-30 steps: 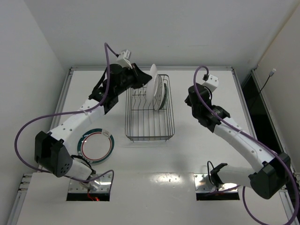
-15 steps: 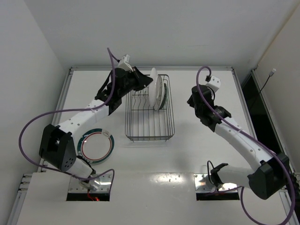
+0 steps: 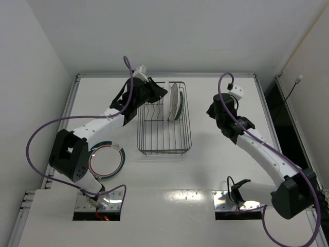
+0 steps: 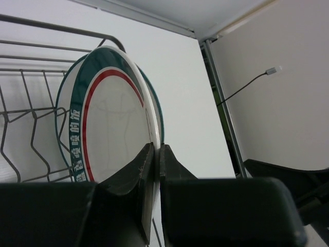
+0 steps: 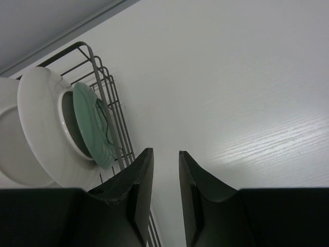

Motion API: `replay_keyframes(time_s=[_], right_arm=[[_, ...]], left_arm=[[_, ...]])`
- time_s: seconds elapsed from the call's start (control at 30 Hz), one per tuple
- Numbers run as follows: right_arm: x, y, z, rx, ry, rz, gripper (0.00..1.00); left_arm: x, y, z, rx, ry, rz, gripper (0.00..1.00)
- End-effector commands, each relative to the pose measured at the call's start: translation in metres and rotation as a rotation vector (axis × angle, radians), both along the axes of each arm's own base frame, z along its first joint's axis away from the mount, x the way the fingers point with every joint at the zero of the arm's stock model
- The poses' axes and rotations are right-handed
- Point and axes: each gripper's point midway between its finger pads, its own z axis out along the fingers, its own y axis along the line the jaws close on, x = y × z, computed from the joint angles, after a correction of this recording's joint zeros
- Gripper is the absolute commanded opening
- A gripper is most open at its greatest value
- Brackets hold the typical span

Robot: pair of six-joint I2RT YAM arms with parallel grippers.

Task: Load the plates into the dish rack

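Observation:
My left gripper (image 4: 156, 147) is shut on the rim of a white plate (image 4: 113, 134) with green and red rim rings. It holds that plate upright over the far end of the dish rack (image 3: 164, 123), whose dark wires (image 4: 31, 103) show beside it. In the top view the left gripper (image 3: 162, 95) sits at the rack's far end, near the middle. Two plates stand in the rack: a white one (image 5: 46, 128) and a smaller bluish-green one (image 5: 95, 128). Another green-and-red-rimmed plate (image 3: 106, 160) lies flat on the table. My right gripper (image 5: 165, 152) hangs open and empty, right of the rack.
The table's raised border (image 3: 164, 75) runs just behind the rack, with white walls around. The left arm's purple cable (image 3: 46, 128) loops over the table's left side. A dark gap (image 3: 280, 113) lies past the right edge.
The left arm has brought its plate lower and closer against the plates standing in the rack. The right arm has barely shifted.

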Motion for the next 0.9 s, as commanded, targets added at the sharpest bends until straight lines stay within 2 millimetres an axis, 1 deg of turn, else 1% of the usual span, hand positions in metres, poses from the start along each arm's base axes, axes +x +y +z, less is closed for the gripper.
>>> replay_keyframes(time_s=[0.0,0.07,0.1,0.13,0.17,0.2,0.23,0.27,0.3,0.33,0.37,0.4,0.43,0.47,0.5,0.53,0.57,0.6,0.63,0.67,0.7,0.73,0.77,0.8,0.83,0.87], right_arm=[[0.006,0.004,0.01,0.028,-0.049,0.012,0.23],[0.008,0.005,0.006,0.033,-0.035,0.023,0.23],[0.009,0.001,0.006,0.033,-0.035,0.014,0.23],[0.009,0.003,0.006,0.037,-0.033,0.022,0.23],[0.008,0.004,0.005,0.041,-0.031,0.03,0.23],[0.009,0.0,0.005,0.033,-0.03,0.023,0.23],[0.009,0.0,0.005,0.033,-0.03,0.023,0.23],[0.009,0.0,0.005,0.033,-0.03,0.023,0.23],[0.009,0.0,0.005,0.033,-0.03,0.023,0.23],[0.009,0.0,0.005,0.033,-0.03,0.023,0.23],[0.009,0.002,0.005,0.037,-0.029,0.031,0.23],[0.009,0.002,0.005,0.037,-0.029,0.031,0.23],[0.01,0.002,0.002,0.026,-0.019,0.035,0.23],[0.01,0.002,0.002,0.026,-0.019,0.035,0.23],[0.011,0.002,0.006,0.029,-0.029,0.035,0.23],[0.011,0.002,0.006,0.03,-0.029,0.035,0.23],[0.011,0.004,0.006,0.025,-0.026,0.047,0.23],[0.011,0.004,0.006,0.025,-0.026,0.047,0.23],[0.01,0.003,0.009,0.029,-0.035,0.047,0.23],[0.01,0.003,0.009,0.029,-0.035,0.047,0.23],[0.01,0.003,0.009,0.029,-0.035,0.047,0.23],[0.01,0.003,0.009,0.029,-0.035,0.047,0.23],[0.01,0.005,0.009,0.033,-0.033,0.055,0.23],[0.01,0.005,0.009,0.033,-0.033,0.055,0.23],[0.01,0.005,0.009,0.033,-0.033,0.055,0.23],[0.012,0.005,0.014,0.036,-0.043,0.055,0.23]], left_arm=[[0.009,0.0,0.025,-0.051,-0.088,0.012,0.0],[0.012,0.001,0.013,-0.028,-0.069,0.02,0.0],[0.012,0.001,0.013,-0.028,-0.068,0.02,0.0],[0.016,0.001,0.011,-0.016,-0.071,0.027,0.0],[0.019,-0.001,0.001,-0.003,-0.047,0.027,0.0],[0.022,-0.002,0.001,0.008,-0.046,0.025,0.0],[0.023,-0.003,-0.001,0.012,-0.038,0.025,0.0],[0.023,-0.005,0.004,0.006,-0.045,0.015,0.0],[0.027,-0.006,0.007,0.01,-0.057,0.013,0.0],[0.029,-0.01,0.006,0.009,-0.055,0.001,0.0],[0.027,-0.012,0.01,0.013,-0.063,-0.017,0.0],[0.029,-0.015,0.005,0.028,-0.048,-0.031,0.01],[0.032,-0.019,0.01,0.044,-0.062,-0.055,0.07],[0.033,-0.019,0.015,0.055,-0.07,-0.058,0.11],[0.032,-0.021,0.01,0.076,-0.048,-0.075,0.16],[0.033,-0.021,0.02,0.093,-0.074,-0.08,0.2],[0.031,-0.019,0.03,0.101,-0.091,-0.082,0.32],[0.027,-0.016,0.033,0.124,-0.088,-0.087,0.39],[0.028,-0.012,0.049,0.156,-0.132,-0.082,0.46],[0.026,-0.008,0.058,0.179,-0.15,-0.073,0.61],[0.021,-0.003,0.055,0.223,-0.122,-0.074,0.65],[0.018,0.002,0.065,0.251,-0.134,-0.072,0.65],[0.019,0.011,0.081,0.303,-0.176,-0.05,0.65],[0.007,0.019,0.096,0.329,-0.2,-0.031,0.65],[-0.004,0.03,0.096,0.379,-0.182,-0.008,0.65],[-0.017,0.036,0.091,0.441,-0.181,0.009,0.65]])
